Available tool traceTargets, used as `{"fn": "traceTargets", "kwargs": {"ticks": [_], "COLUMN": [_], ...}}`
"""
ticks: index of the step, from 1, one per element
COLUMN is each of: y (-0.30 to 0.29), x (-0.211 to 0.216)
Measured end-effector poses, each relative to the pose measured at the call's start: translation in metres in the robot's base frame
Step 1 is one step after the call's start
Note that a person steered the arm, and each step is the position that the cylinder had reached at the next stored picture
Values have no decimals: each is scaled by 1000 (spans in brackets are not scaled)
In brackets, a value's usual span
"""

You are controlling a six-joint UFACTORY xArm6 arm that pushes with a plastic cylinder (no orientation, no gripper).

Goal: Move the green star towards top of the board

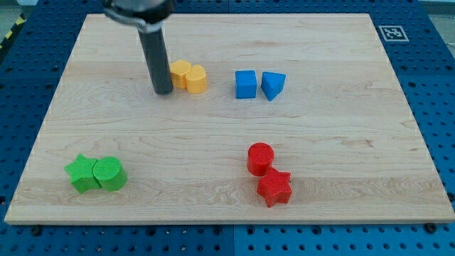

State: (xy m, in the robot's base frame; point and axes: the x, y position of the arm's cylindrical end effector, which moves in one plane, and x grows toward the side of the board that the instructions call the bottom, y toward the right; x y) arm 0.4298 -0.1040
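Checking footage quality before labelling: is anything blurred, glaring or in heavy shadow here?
In the camera view, the arm's upper body at the view's top looks motion-blurred; my tip, left of the yellow blocks, and the green star are sharp; the wooden board shows even light, soft shadows, no glare.

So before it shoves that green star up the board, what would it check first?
1. Green star in view, at the view's bottom left: ok.
2. My tip beneath the star, ready to push it up: not ok; it sits far above, beside the yellow blocks.
3. Star free of neighbours: not ok; the green cylinder touches its right side.
4. Board above the star free of blocks: ok.
5. Star away from the board's edge: ok.
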Motion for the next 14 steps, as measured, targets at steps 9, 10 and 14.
{"fn": "traceTargets", "kwargs": {"ticks": [9, 10, 14], "y": [-98, -124, -101], "x": [175, 157, 136]}}
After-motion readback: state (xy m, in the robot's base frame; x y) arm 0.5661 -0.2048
